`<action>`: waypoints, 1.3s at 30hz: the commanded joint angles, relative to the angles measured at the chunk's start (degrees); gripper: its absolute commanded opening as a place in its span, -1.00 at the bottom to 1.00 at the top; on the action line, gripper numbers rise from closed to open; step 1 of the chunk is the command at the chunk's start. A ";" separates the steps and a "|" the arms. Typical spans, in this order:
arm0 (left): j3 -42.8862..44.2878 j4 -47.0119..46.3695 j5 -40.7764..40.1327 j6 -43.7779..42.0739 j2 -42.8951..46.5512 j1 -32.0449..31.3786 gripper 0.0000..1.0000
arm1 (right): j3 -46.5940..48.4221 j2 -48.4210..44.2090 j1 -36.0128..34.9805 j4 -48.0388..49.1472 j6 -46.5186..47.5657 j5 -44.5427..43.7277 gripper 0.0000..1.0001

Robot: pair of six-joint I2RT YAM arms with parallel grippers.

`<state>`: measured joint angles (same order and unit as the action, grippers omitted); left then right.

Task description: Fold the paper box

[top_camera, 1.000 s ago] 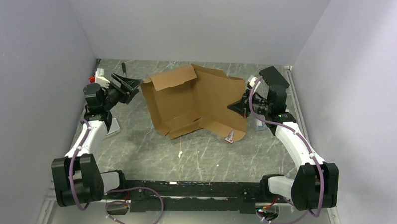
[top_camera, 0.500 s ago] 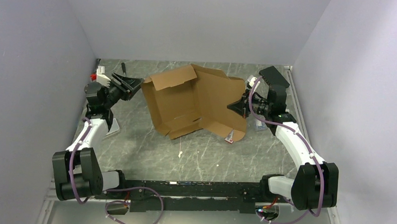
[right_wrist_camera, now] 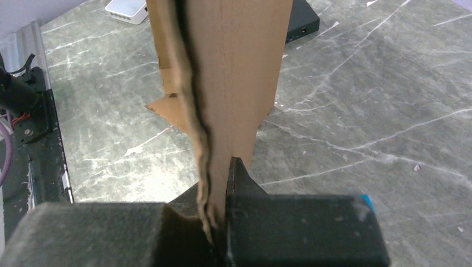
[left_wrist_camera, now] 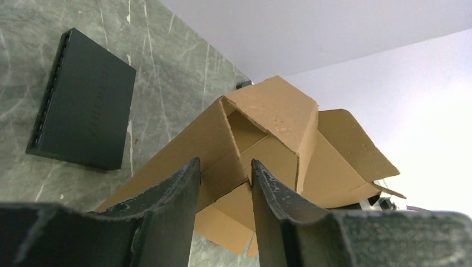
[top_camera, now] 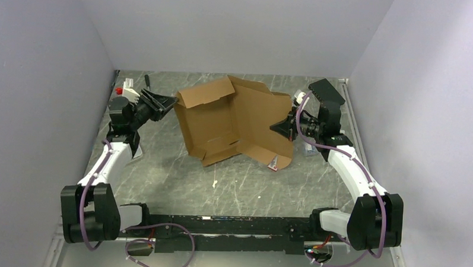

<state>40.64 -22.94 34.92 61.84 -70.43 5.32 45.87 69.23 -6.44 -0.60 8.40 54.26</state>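
Observation:
The paper box (top_camera: 234,121) is a half-open brown cardboard mailer lying in the middle of the table, with its left wall and flaps raised. My left gripper (top_camera: 168,104) is open at the box's left corner. In the left wrist view the box's corner (left_wrist_camera: 261,133) sits just beyond the two spread fingers of that gripper (left_wrist_camera: 222,167). My right gripper (top_camera: 280,127) is shut on the box's right edge. In the right wrist view the cardboard panel (right_wrist_camera: 234,61) runs down between the closed jaws of that gripper (right_wrist_camera: 220,172).
A flat black box (left_wrist_camera: 83,100) lies on the table right of the cardboard, and another black box (right_wrist_camera: 303,19) shows beyond the panel. A white and red device (top_camera: 124,87) sits at the back left. Small packets (top_camera: 274,164) lie near the box's front right corner. Walls enclose three sides.
My left gripper has moved right and forward up to the box's left corner, and that corner has shifted slightly right. My right gripper has kept its hold in place.

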 commanded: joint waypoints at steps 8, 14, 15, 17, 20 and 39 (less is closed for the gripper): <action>5.21 9.50 -10.02 -1.39 5.19 -4.36 -0.10 | -0.04 -2.70 -0.95 -0.44 2.37 3.22 -1.00; 5.19 9.58 -11.80 0.39 5.72 -4.97 -0.09 | -0.70 -4.61 -1.62 0.05 3.46 4.76 -1.00; 5.23 9.58 -12.02 0.65 5.74 -4.98 -0.09 | -0.76 -4.89 -1.91 0.07 3.68 4.80 -1.00; 5.15 9.19 -12.36 1.17 5.87 -5.72 -0.08 | -0.72 -5.08 -2.51 -0.24 4.20 4.45 -1.00; 4.91 8.40 -12.96 2.21 6.21 -6.71 -0.08 | -0.60 -4.91 -3.21 -0.75 4.68 1.88 -1.00; -1.76 -3.93 -14.45 6.05 6.03 -7.17 -0.06 | -0.09 -3.23 -4.41 -1.26 4.18 -3.92 -1.00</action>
<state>40.82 -19.68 21.10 65.93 -64.55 -1.39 45.19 65.65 -10.33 -3.01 11.57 49.78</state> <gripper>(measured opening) 0.476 0.018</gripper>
